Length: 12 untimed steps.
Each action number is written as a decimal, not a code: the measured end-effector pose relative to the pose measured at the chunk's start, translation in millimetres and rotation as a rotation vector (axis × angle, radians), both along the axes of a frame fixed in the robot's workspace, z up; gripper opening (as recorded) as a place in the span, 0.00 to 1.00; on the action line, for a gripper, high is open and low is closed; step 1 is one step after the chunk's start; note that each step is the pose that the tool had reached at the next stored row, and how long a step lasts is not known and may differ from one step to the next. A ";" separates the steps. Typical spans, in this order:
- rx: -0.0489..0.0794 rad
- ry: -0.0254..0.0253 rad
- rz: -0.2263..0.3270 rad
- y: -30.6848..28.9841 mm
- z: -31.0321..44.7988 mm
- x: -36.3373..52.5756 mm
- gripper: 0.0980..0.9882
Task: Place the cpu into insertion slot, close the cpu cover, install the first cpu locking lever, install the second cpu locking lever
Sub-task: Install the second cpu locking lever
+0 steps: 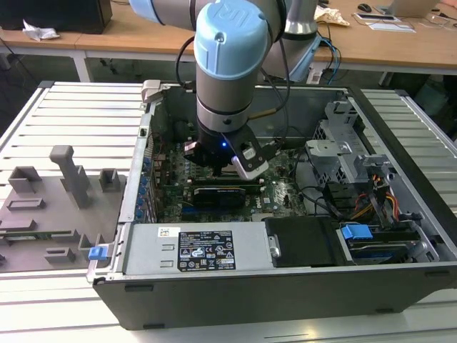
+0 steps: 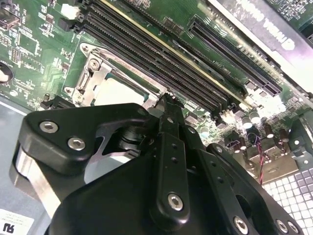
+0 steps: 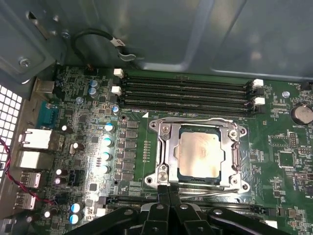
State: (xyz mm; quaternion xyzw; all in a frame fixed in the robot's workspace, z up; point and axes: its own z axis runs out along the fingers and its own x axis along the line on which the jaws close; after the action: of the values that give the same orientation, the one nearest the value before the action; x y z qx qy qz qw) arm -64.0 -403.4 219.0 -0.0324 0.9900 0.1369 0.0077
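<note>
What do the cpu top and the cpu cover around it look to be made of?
The cpu top looks like matte metal, pale silvery-beige with a soft, smudged sheen rather than a mirror shine. The cpu cover looks like thin stamped steel, bright grey, with sharp glints along its bent edges and screw points. Whether either is plated or coated cannot be told.

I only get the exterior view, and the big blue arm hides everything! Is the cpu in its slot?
Observer: Yes. In the first wrist view the cpu sits flat, silvery top up.
Operator: Is the lid down?
Observer: The cpu cover lies flat, framing the cpu.
Operator: Where are the fingers?
Observer: The fingers are pressed together at the cover's edge.
</note>
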 end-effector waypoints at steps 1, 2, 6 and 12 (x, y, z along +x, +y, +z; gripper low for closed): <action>0.000 0.0001 0.000 0.0 -0.4 0.0 0.01; 0.001 0.0000 0.000 0.0 -1.4 0.0 0.01; 0.010 0.0002 0.000 -0.4 -12.3 -0.2 0.01; 0.022 -0.0008 0.000 -3.9 -15.5 -1.7 0.01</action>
State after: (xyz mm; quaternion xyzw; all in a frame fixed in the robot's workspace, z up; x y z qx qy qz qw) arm -65.6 -407.3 203.6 -0.0323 0.9885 0.1476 0.0085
